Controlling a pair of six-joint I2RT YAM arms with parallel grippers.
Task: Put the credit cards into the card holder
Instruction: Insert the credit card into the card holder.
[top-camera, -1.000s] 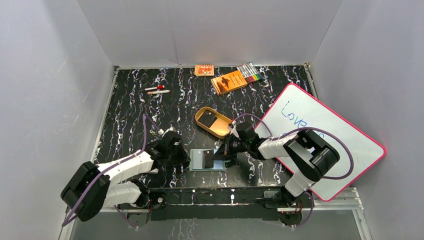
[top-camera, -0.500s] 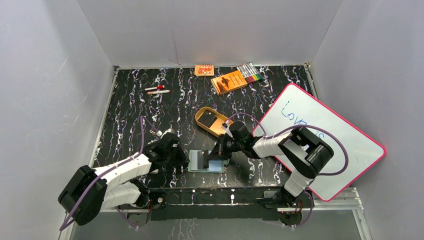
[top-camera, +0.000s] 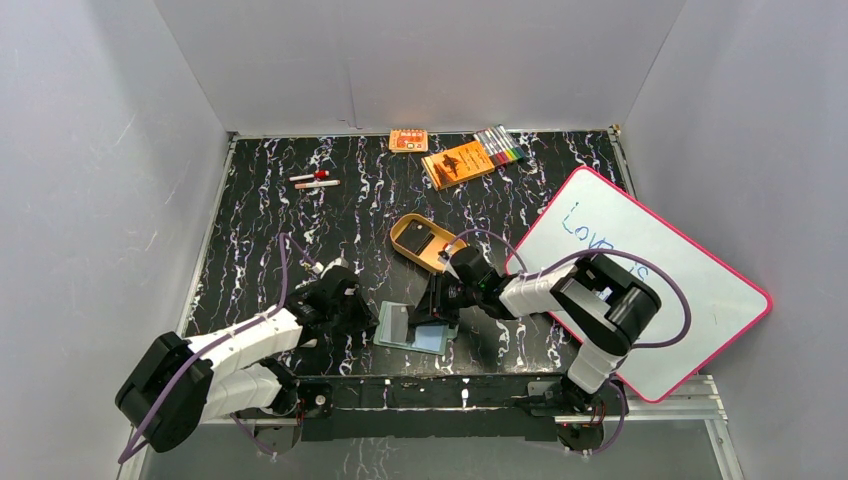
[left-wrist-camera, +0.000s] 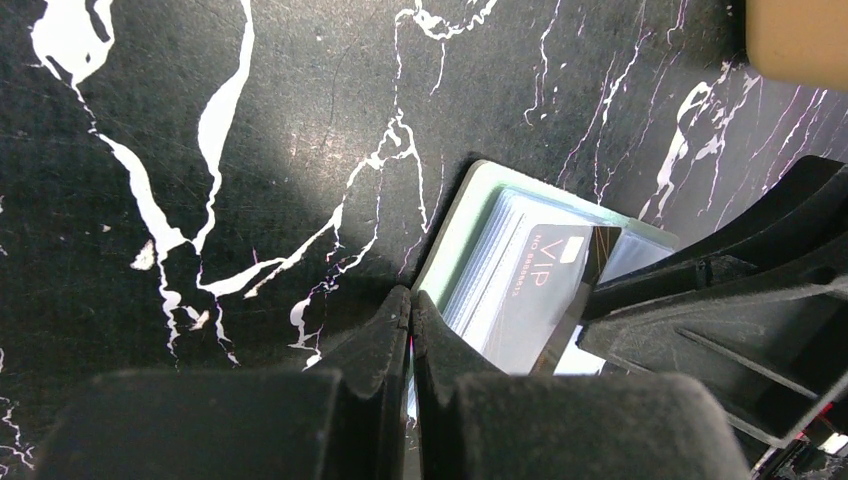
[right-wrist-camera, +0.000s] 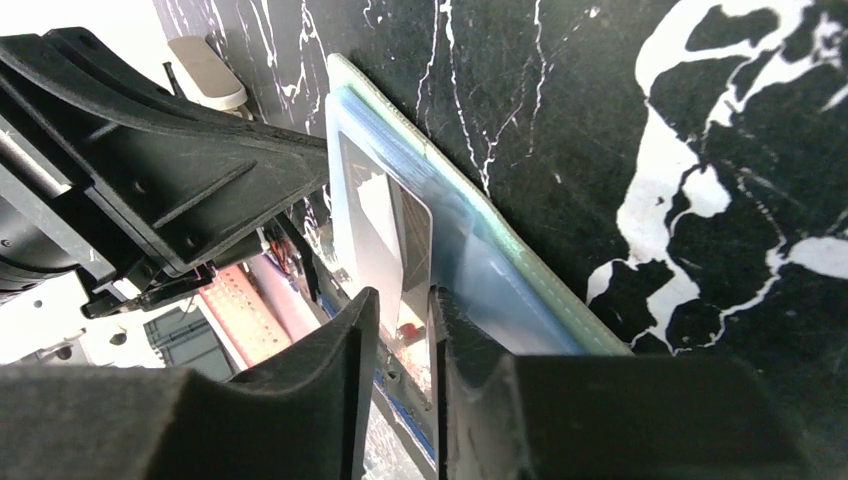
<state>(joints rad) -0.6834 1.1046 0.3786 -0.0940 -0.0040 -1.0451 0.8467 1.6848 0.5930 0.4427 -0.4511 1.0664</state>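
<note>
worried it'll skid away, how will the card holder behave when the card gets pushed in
Probably light and slippery: the card holder rests on a glossy table. It looks thin and may flex, so the left gripper at its edge likely steadies it.

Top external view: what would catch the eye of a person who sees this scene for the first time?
The large white whiteboard with a pink frame lies tilted at the right side of the black marbled table, with blue writing on it. At the near centre, the left gripper and the right gripper meet at an open sage-green card holder, the right one letting go of a dark grey card.
</note>
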